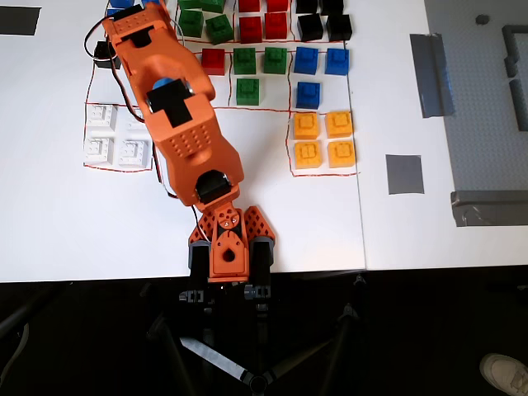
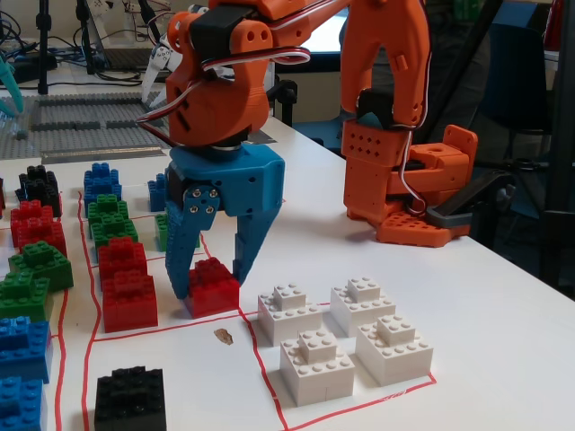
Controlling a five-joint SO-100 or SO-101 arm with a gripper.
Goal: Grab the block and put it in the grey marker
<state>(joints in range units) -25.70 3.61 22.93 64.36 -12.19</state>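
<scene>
In the fixed view the red block point(image 2: 216, 294) sits on the white table just outside the corner of the red-lined box of white bricks. My blue-fingered gripper point(image 2: 210, 285) points straight down over it. One finger presses the block's left side and the other its far right side, so the gripper is shut on the block. The block still rests on the table. In the overhead view the orange arm point(image 1: 177, 124) hides both block and fingers. The grey marker point(image 1: 404, 174), a small grey square, lies far to the right with nothing on it.
Red point(image 2: 126, 296), green point(image 2: 38, 268), blue point(image 2: 22, 346) and black point(image 2: 131, 397) bricks stand close to the left of the gripper, white bricks point(image 2: 346, 337) to the right. Orange-yellow bricks point(image 1: 323, 139) lie between arm and marker. A long grey tape strip point(image 1: 431, 74) and a grey baseplate point(image 1: 487, 107) are at the right.
</scene>
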